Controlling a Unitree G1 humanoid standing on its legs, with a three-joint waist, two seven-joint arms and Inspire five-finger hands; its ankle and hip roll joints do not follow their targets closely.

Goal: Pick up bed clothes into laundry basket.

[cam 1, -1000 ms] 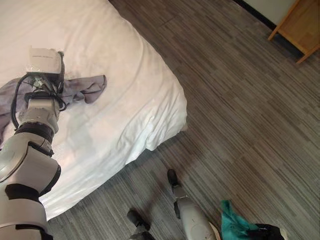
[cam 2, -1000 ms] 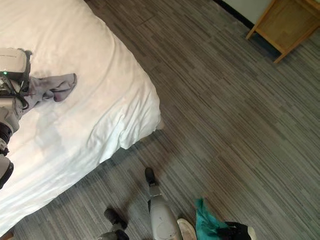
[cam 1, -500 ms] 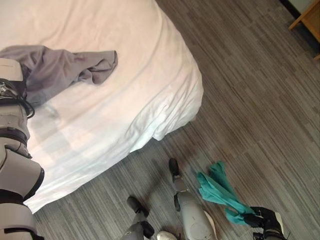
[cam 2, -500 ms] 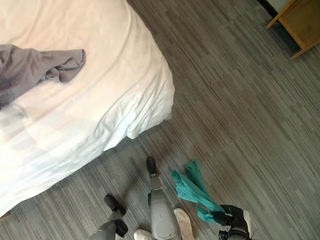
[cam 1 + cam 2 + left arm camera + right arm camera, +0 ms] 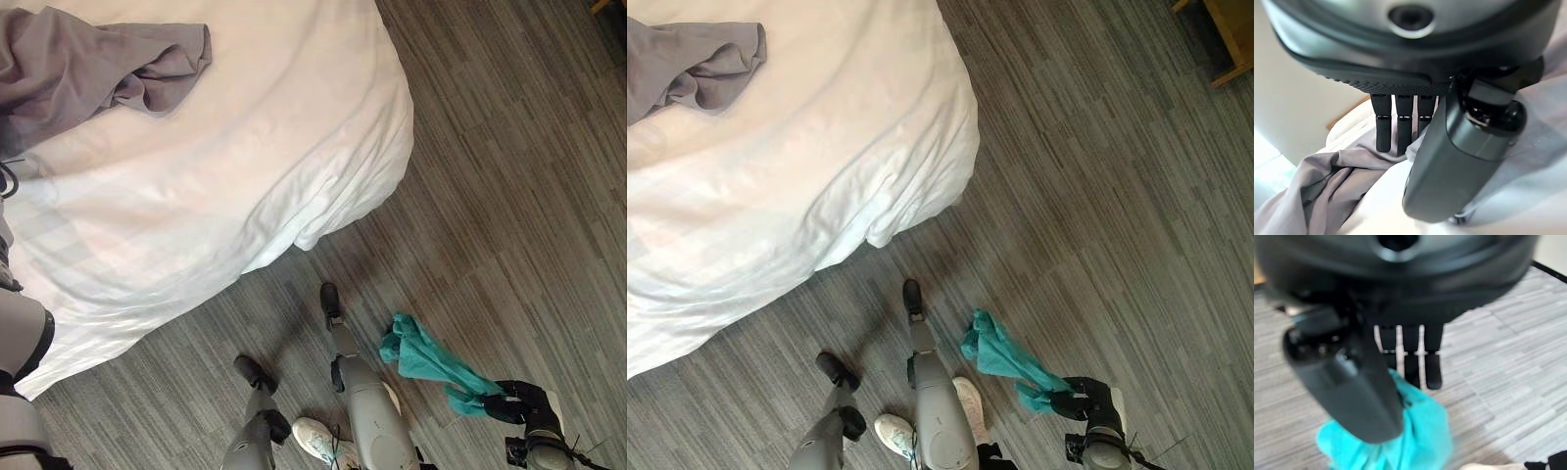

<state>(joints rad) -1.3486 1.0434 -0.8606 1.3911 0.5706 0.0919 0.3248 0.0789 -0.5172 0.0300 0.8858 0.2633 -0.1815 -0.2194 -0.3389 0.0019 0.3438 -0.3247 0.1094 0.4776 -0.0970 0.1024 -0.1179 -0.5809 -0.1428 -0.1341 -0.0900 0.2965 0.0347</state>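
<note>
One white bed (image 5: 245, 147) filled the far left, its corner overhanging bare wood-look floor (image 5: 509, 176) that ran open to the right. One grey garment (image 5: 88, 69) lay on the bed beneath the left hand (image 5: 1400, 127), fingers extended. Near right, the right hand (image 5: 514, 403) gripped one teal garment (image 5: 426, 357). No legible print.
</note>
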